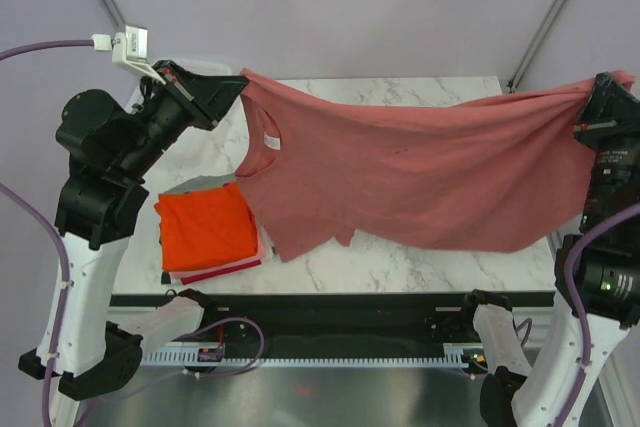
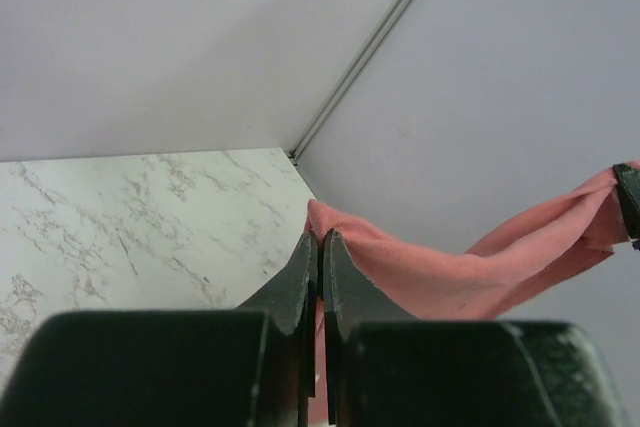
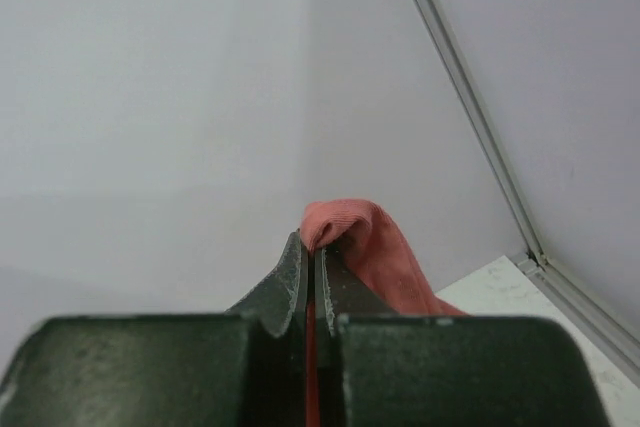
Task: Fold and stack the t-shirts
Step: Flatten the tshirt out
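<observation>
Folded stack: the orange-red t-shirt (image 1: 205, 227) is lying flat on top, square and smooth, with grey and pink edges peeking out beneath.
Table (image 1: 440, 257): hard white marble pattern, carrying the stack at its left.
Pinkish-red t-shirt (image 1: 420, 167): thin soft knit, hanging in the air right of the stack and sagging in the middle. I judge it is being spread wide for laying flat.
Left gripper (image 1: 235, 87): just behind the stack, its fingers are pinching one end of this cloth tightly.
Right gripper (image 1: 590, 112): far right of the stack, clenching the other end.
</observation>
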Controlling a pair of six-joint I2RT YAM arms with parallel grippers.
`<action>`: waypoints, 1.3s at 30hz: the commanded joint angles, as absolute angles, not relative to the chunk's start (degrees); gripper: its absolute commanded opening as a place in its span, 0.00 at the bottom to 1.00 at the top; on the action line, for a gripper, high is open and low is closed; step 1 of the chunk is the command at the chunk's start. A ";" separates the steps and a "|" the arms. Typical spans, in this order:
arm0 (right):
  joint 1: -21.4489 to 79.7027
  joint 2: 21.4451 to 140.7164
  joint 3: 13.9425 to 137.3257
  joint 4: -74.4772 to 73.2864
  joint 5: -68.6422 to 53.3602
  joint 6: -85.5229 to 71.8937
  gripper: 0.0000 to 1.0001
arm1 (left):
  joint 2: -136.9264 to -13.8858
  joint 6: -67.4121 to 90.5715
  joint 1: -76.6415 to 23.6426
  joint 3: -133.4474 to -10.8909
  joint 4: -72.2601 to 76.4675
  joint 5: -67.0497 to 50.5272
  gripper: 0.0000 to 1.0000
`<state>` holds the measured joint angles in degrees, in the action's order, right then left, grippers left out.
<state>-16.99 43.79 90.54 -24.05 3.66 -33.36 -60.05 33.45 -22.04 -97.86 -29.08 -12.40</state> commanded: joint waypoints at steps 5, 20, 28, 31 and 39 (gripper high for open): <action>-17.14 60.72 88.16 -22.86 -3.07 -38.84 0.00 | -73.81 34.28 -21.36 -98.00 -26.82 -14.41 0.02; -9.58 112.73 103.94 -4.66 -0.79 -48.96 0.30 | -128.20 45.70 -10.20 -121.34 -11.34 -12.22 0.02; -7.91 116.31 111.91 -9.14 -0.44 -47.90 0.98 | -128.52 41.24 -10.54 -123.37 -15.82 -3.53 1.00; -7.65 106.84 98.39 -8.18 1.04 -46.50 0.98 | -119.38 38.33 -12.21 -113.86 -16.00 -0.88 1.00; -7.73 84.23 70.68 -9.58 0.09 -41.84 0.98 | -96.71 37.88 -14.06 -91.61 -19.07 -2.80 1.00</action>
<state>-7.51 91.31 76.18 -9.82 -0.16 -44.91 -103.70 39.83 -14.74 -98.19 -17.80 -3.07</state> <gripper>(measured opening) 0.982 0.993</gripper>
